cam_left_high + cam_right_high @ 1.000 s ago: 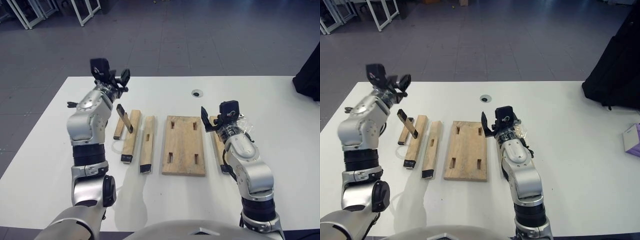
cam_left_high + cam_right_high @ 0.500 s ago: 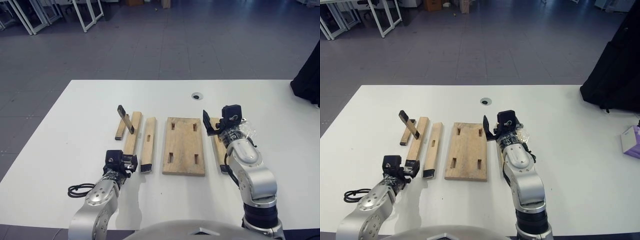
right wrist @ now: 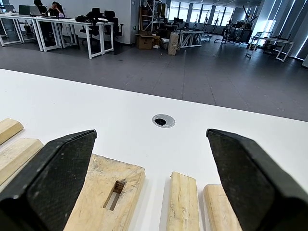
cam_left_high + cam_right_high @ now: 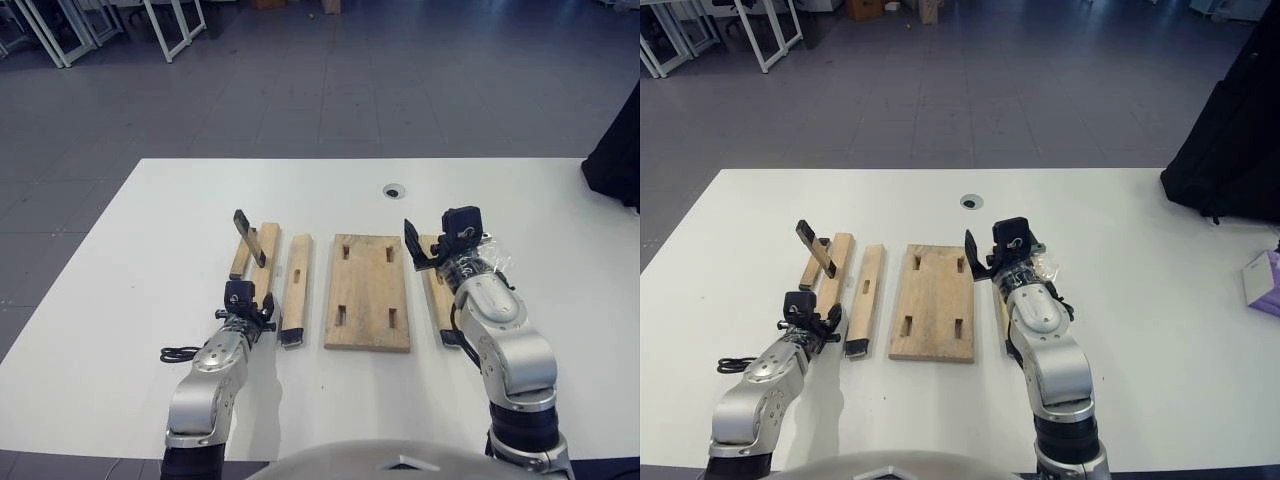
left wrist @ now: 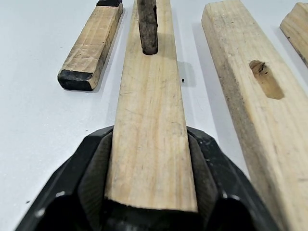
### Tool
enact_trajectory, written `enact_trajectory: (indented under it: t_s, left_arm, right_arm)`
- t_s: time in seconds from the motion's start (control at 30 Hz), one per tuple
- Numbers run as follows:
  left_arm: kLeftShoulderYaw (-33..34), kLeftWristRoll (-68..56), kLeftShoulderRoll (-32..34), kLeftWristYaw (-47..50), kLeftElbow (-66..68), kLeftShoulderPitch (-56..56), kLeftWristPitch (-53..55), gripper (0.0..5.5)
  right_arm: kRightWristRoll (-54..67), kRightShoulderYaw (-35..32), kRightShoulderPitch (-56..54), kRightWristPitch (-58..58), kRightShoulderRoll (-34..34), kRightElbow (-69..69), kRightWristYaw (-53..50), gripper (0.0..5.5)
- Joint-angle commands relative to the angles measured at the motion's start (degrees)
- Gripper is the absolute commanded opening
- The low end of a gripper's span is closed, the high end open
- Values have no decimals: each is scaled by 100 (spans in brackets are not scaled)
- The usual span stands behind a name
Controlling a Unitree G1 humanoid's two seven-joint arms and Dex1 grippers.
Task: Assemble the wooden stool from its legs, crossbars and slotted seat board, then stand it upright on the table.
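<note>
The slotted seat board [image 4: 367, 290] lies flat at the table's middle. Left of it lie a slotted leg [image 4: 295, 288], a longer leg [image 4: 262, 268] with a dark crossbar [image 4: 250, 238] sticking up from it, and a short piece [image 4: 238, 258]. My left gripper [image 4: 240, 302] is low at that longer leg's near end; in the left wrist view its fingers [image 5: 94, 183] press both sides of the leg [image 5: 151, 110]. My right gripper [image 3: 151, 139] hangs open over the board's far right corner [image 3: 110, 183], above two more legs [image 3: 182, 202].
A round cable hole [image 4: 394, 188] sits in the table behind the board. A black bag [image 4: 1230, 130] stands off the right side, and a purple box [image 4: 1265, 280] lies at the right edge. A black cable [image 4: 180, 352] trails by my left arm.
My left arm dropped from high over the far left of the table, then slid forward until its fingers closed around the longer leg's near end. The right arm kept still.
</note>
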Motion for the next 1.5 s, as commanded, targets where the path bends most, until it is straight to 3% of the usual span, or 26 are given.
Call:
enact_trajectory:
  t_s: [0.03, 0.17, 0.37, 0.6, 0.73, 0.9, 1.07, 1.5]
  left_arm:
    - [11, 19, -166, -3, 373, 318, 130, 205]
    - [242, -117, -304, -60, 106, 101, -273, 205]
    - [899, -981, -59, -574, -845, -1634, -710, 205]
    - [1770, -4833, 24, -2460, 402, -2881, 742, 205]
    - [1776, -5984, 187, -2856, 673, -3235, 1225, 205]
    - [1402, -6532, 285, -3069, 466, -3065, 1493, 205]
    - [1050, -6331, 328, -3297, 743, -2823, 1458, 205]
    - [923, -6968, 360, -3418, 763, -2684, 1595, 205]
  right_arm:
    - [61, -102, -157, 181, 4, -40, 38, 420]
    - [163, -282, -341, 330, -44, 64, 122, 420]
    - [650, -1038, -986, 585, -353, 539, 575, 420]
    - [4524, -3322, -2683, 3351, 631, 1359, 1668, 420]
    - [5582, -3978, -3296, 4291, 687, 1875, 1533, 420]
    - [6092, -4231, -3604, 4674, 866, 2073, 1126, 420]
    - [6860, -4475, -3887, 4784, 959, 2299, 838, 420]
    - [7801, -3634, -3564, 4235, 467, 2486, 370, 420]
